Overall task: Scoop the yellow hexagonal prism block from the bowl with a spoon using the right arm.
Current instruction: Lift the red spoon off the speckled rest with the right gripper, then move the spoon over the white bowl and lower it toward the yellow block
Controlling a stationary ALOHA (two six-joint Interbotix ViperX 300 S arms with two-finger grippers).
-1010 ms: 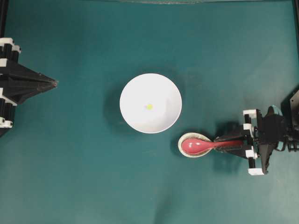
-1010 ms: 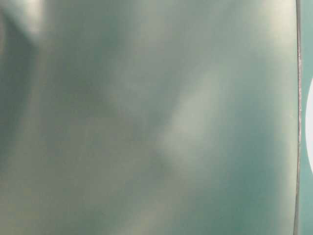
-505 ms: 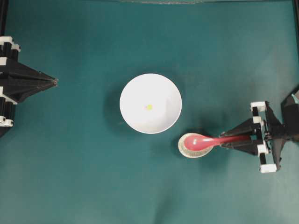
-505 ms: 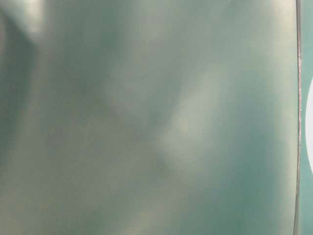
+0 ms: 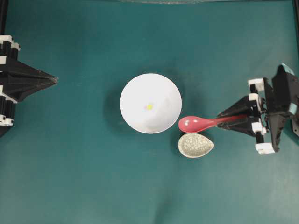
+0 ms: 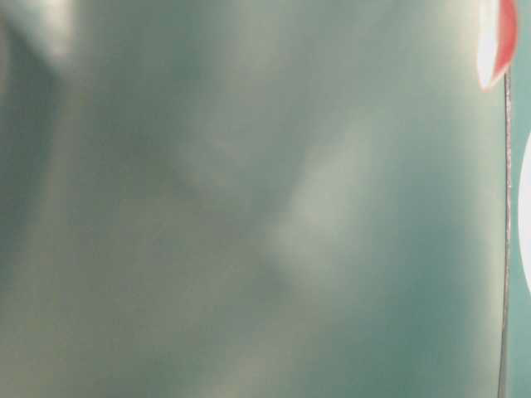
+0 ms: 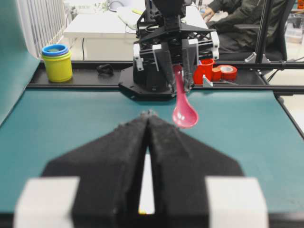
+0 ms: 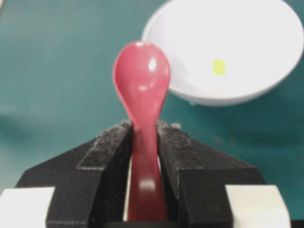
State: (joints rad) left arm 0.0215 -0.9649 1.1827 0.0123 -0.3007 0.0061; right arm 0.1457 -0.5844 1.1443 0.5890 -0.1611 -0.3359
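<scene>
Just beside the bowl [image 5: 150,103], on its right in the overhead view, the spoon [image 5: 198,123] hangs in the air, its scoop clear of the speckled spoon rest [image 5: 195,145] lying just below it in that view; the right gripper [image 5: 232,120] has its jaws clamped on the handle, so the scoop end leads toward the dish and is free to dip. From the right wrist camera the handle runs straight between the two black fingers [image 8: 102,156], hollow side up, which is the way it must face to carry anything. The yellow hexagonal prism block [image 5: 149,106] sits alone near the middle of the bowl's floor, a tiny thing, much smaller than the scoop; I judge the next stretch calls for lifting the scoop over the near rim and sliding it under the block. The left gripper [image 5: 55,80] waits well apart at the table's left edge, jaws pressed together and holding nothing, out of the way since the task is the right arm's alone.
</scene>
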